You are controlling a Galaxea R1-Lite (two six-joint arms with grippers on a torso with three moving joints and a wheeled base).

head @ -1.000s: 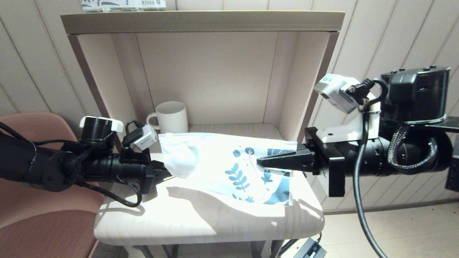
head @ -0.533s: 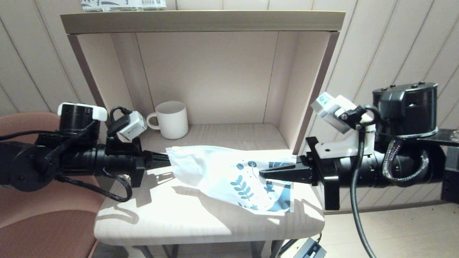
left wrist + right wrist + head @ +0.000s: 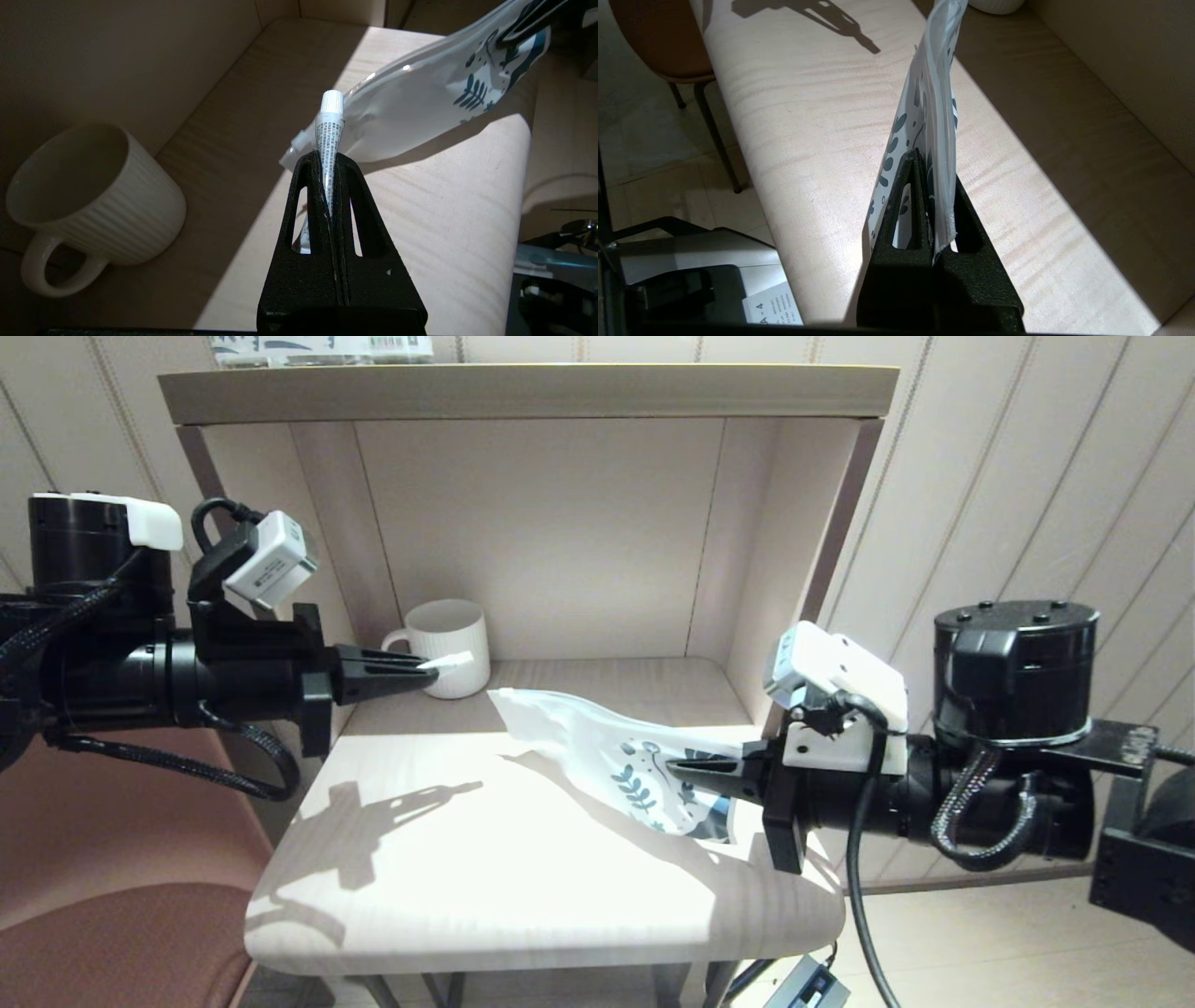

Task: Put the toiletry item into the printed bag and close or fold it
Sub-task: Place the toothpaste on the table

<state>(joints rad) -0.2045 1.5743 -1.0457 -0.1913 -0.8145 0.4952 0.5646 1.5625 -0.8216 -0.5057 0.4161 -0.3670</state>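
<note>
The toiletry item [image 3: 450, 662], a small white tube with fine print [image 3: 330, 125], sticks out cap first from my left gripper [image 3: 422, 670], which is shut on its flat end [image 3: 328, 158]. That gripper hovers in front of the mug, left of the bag and apart from it. The printed bag [image 3: 597, 747] slants above the table, its plain slider end [image 3: 293, 145] pointing toward the tube. My right gripper [image 3: 686, 768] is shut on the leaf-printed end [image 3: 930, 107], holding the bag edge-on [image 3: 931, 161].
A white ribbed mug [image 3: 448, 644] stands at the back left inside the open shelf box [image 3: 803, 569]. The pale wooden table [image 3: 467, 887] lies bare under the bag. A printed package [image 3: 317, 345] lies on the shelf top. A pink chair [image 3: 93, 859] is at the left.
My left gripper has pulled away from the bag's plain end, up and to the left, with the tube in it. The right arm has sunk and the bag now hangs from it alone.
</note>
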